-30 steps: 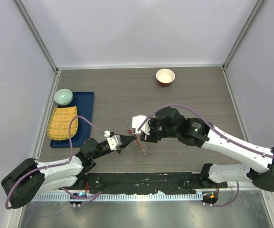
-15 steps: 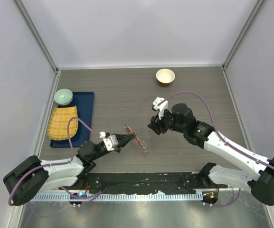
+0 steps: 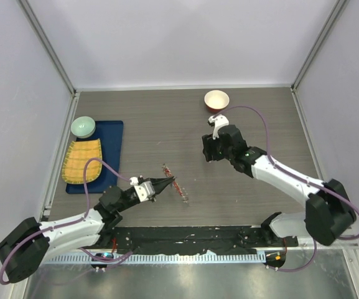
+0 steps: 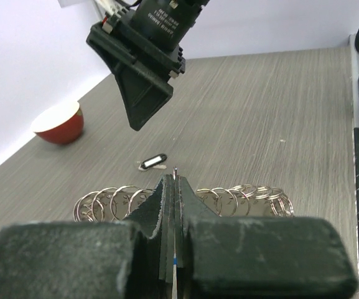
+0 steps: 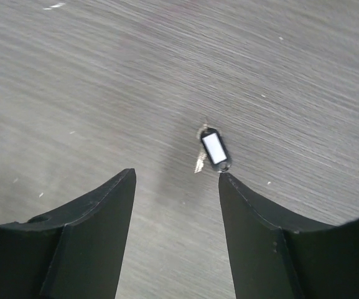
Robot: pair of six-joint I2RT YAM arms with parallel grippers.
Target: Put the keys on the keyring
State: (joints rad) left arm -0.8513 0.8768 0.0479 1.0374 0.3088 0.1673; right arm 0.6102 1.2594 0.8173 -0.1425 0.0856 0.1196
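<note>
- Left gripper (image 4: pixel 174 182): jaws pressed together on the keyring (image 4: pixel 117 200). They clamp the keyring itself, which sticks out on both sides of the fingertips.
- Keyring: a silvery chain of loops held crosswise above the table in the left fingertips. Its red bar shows only in the top view.
- Black-and-white oval key (image 5: pixel 215 149): flat on the table a little beyond the keyring and apart from it. A small silvery key (image 5: pixel 199 164) lies against or just beside it.
- Right gripper (image 5: pixel 176 177): jaws apart with nothing between them, hovering off the table on the keyring's far side, near the oval key.
- Deciding relation: the oval key lies ahead of the right fingertips, nearer the right-hand finger in that view. Its long axis runs roughly along the fingers, so the jaws would close across its narrow width. The right arm is the nearer one, and the left is occupied.
- Views: both wrist views show the small silvery key. Only the left wrist view shows the gap between the oval key and the keyring. In the top view both are too small to make out.
</note>
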